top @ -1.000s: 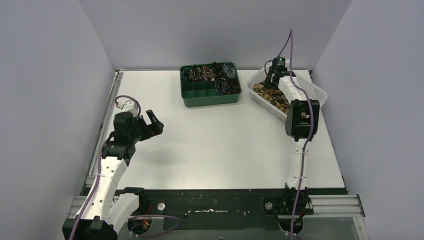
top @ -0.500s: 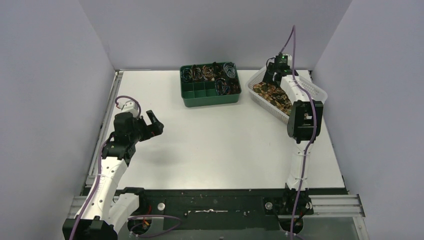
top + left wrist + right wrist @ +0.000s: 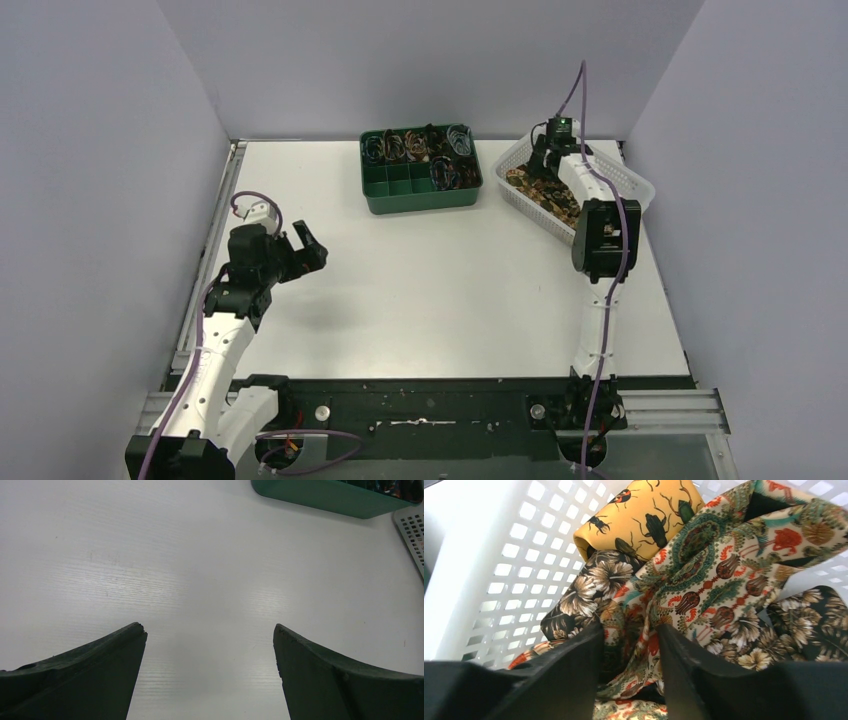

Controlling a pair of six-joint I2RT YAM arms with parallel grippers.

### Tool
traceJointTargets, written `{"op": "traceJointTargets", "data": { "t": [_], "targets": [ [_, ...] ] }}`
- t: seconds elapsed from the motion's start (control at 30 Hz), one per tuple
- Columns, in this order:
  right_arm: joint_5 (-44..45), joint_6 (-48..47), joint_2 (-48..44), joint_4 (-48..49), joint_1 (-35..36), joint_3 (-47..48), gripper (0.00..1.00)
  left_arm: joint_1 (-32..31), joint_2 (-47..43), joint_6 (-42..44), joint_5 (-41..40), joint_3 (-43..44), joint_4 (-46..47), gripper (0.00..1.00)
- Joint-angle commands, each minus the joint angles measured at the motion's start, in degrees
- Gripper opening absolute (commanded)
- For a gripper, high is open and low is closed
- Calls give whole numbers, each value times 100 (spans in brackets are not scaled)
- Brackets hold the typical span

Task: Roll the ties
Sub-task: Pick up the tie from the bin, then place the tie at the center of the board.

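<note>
**Clerk:** Item one, leftmost?

**Arm:** My left claw point(image 3: 207, 629). Fingers spread wide and empty, held above the white table point(image 3: 190, 555), not touching it.

**Clerk:** Ahead of that claw?

**Arm:** Forward and to its right, one green compartment tray point(image 3: 420, 196), well apart from the fingers. Several of its cells held small coils and thin coloured loops point(image 3: 447, 172), too small for me to sort. Further right, at the edge of that claw's view, was a corner of the white lattice basket point(image 3: 412, 532).

**Clerk:** Item two?

**Arm:** My right claw point(image 3: 630, 628), sat low inside that basket. The perforated wall rose to the claw's left and ahead of it.

**Clerk:** Contents?

**Arm:** The ties point(image 3: 724, 595), loose and crumpled in one heap. Listed from the claw's left:
- One dark tie point(image 3: 591, 587) with pale brown flowers, just ahead of the left finger.
- One yellow tie point(image 3: 639, 515) printed with black beetles, farthest ahead, against the far wall.
- One cream paisley tie point(image 3: 709, 545) in teal and red, running from the far right down to the claw.
- More dark floral print lay to the claw's right.

**Clerk:** State of the right claw?

**Arm:** Narrow. A fold of the cream paisley tie sat between the fingers, touching both. Whether it was pinched fast or only enclosed, I could not tell.
</note>
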Motion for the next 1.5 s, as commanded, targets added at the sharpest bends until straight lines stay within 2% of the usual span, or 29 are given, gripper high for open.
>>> {"op": "traceJointTargets", "data": {
  "t": [0.0,0.07,0.1,0.13,0.2,0.3,0.47,0.67,0.83,1.0,1.07,1.2,1.3,1.37,1.47],
  "targets": [
    [-94,-6,18,10,-43,317,37,56,13,76,104,24,211,97],
    [-116,-7,-61,2,-63,310,19,56,9,84,96,24,196,97],
    [-62,6,-138,-20,-60,290,14,56,4,89,96,24,187,97],
    [23,8,-280,20,-57,230,13,56,2,83,97,26,185,97],
    [62,-67,-591,104,-55,131,5,56,-3,85,120,15,199,97],
    [324,-214,-1073,-5,-38,162,0,56,-15,82,122,23,195,97],
    [490,-343,-2041,83,-90,-85,0,56,-45,76,173,4,209,97],
    [308,-321,-2675,218,-94,-541,0,69,-77,67,194,2,220,97],
    [-513,-428,-2928,127,-47,-565,0,74,-101,67,194,-4,220,97],
    [-1801,-1301,-3640,442,513,-912,0,74,-136,60,130,7,203,97],
    [-1962,-1781,-3998,593,948,-1313,0,74,-164,50,49,15,171,97],
    [-1708,-2573,-4738,840,1971,-2307,0,83,-244,41,-188,41,97,97],
    [-1527,-2671,-5342,1211,2569,-2955,0,91,-351,26,-372,43,45,97],
    [-1332,-2597,-5714,1425,2754,-3012,0,91,-426,8,-430,28,57,97],
    [-1318,-2600,-5922,1236,2795,-2536,0,100,-487,-11,-431,3,60,97]
  ]
}}
